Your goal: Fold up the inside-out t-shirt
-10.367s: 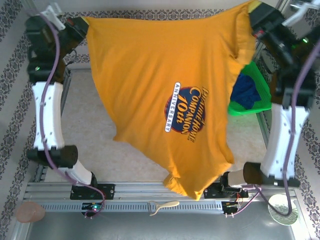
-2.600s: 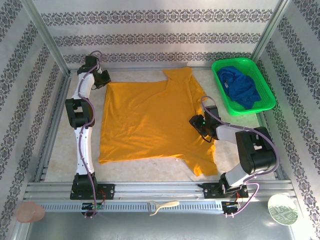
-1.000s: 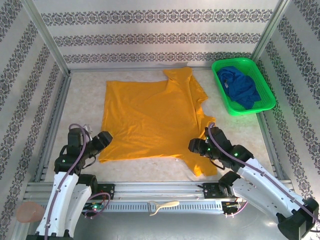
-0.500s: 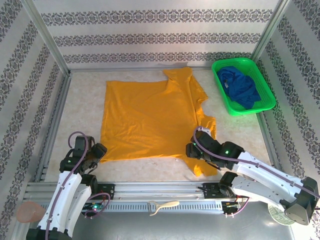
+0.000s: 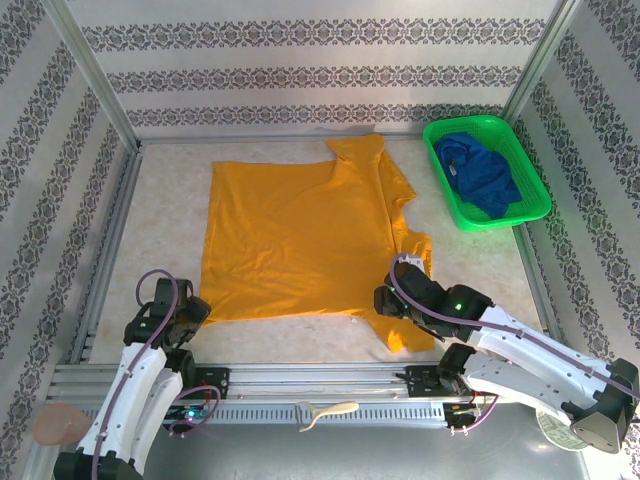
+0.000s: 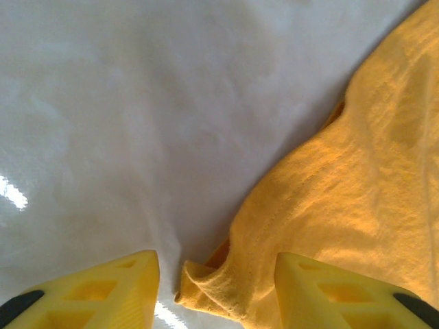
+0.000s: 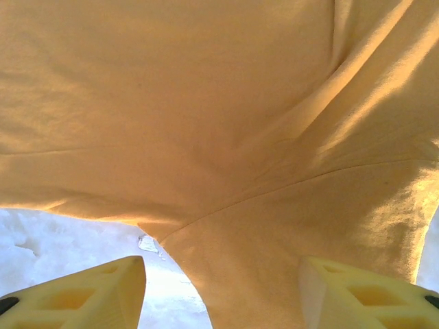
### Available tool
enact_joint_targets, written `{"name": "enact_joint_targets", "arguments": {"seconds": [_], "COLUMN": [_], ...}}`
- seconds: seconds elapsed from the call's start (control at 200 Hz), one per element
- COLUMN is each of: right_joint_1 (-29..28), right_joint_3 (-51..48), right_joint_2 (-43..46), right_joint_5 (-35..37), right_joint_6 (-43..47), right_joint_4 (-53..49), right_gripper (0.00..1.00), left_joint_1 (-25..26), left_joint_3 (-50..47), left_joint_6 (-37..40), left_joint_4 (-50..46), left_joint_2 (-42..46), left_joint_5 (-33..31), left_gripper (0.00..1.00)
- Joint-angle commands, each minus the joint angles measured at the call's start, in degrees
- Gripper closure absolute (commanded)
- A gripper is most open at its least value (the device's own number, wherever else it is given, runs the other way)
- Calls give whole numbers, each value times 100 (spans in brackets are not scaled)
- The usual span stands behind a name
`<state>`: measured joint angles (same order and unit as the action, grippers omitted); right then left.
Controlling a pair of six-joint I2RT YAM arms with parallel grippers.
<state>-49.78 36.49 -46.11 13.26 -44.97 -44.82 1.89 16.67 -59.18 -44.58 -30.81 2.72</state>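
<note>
The inside-out t-shirt [image 5: 300, 240], plain orange-yellow, lies spread flat on the pale table. My left gripper [image 5: 192, 308] sits low at its near-left hem corner. In the left wrist view the curled corner [image 6: 206, 284] lies between the two yellow fingers [image 6: 89, 291], which stand apart, so the left gripper [image 6: 216, 291] is open around it. My right gripper [image 5: 383, 300] is over the near-right sleeve. In the right wrist view its jaws straddle the sleeve cloth [image 7: 274, 260] with a wide gap, and this gripper [image 7: 221, 295] is open.
A green basket [image 5: 500, 222] holding a dark blue garment [image 5: 480, 170] stands at the back right. The metal frame rail [image 5: 320, 380] runs along the near edge, with upright posts at the corners. A small white scrap [image 7: 147, 243] lies by the sleeve.
My left gripper has drawn back toward the near edge to the hem corner, and its jaws have opened. The right gripper came down from high up to the sleeve. The shirt now lies on the table.
</note>
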Motion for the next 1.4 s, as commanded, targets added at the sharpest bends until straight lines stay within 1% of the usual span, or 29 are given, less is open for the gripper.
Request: {"name": "enact_joint_targets", "arguments": {"seconds": [0.0,0.135,0.24,0.32,0.485,0.6,0.749,0.844,0.969,1.134,1.274,1.399], "right_joint_1": [-49,-49,-49,-49,-49,-49,-58,-181,-532,-1150,-1550,-1830], "right_joint_3": [-96,-107,-116,-107,-57,32,99,38,-60,-228,-424,-532], "right_joint_2": [74,152,173,159,203,201,-45,-314,-528,-589,-836,-1209], "right_joint_5": [98,98,90,56,-13,-121,-454,-587,-424,-131,-79,1], "right_joint_6": [78,81,89,95,111,142,208,169,-76,-731,-1250,-1542], "right_joint_4": [-124,-141,-157,-174,-270,-386,-431,-422,-618,-892,-851,-791], "right_gripper": [39,40,40,40,40,40,41,45,48,49,49,50], "left_joint_1": [74,72,69,75,68,70,70,70,74,73,70,75], "left_joint_3": [-135,-181,-200,-192,135,506,767,784,800,753,765,802], "left_joint_6": [-150,-164,-147,-138,-18,83,251,340,390,399,394,398], "left_joint_4": [8,84,176,254,180,1,-172,-148,-69,-12,62,124], "left_joint_2": [-10,-4,-6,-15,17,141,224,216,220,255,286,286], "left_joint_5": [-105,-131,-140,-118,-34,58,-63,-165,-132,-52,-27,-17], "left_gripper": [55,55,60,70,100,100,100,100,100,100,100,100]}}
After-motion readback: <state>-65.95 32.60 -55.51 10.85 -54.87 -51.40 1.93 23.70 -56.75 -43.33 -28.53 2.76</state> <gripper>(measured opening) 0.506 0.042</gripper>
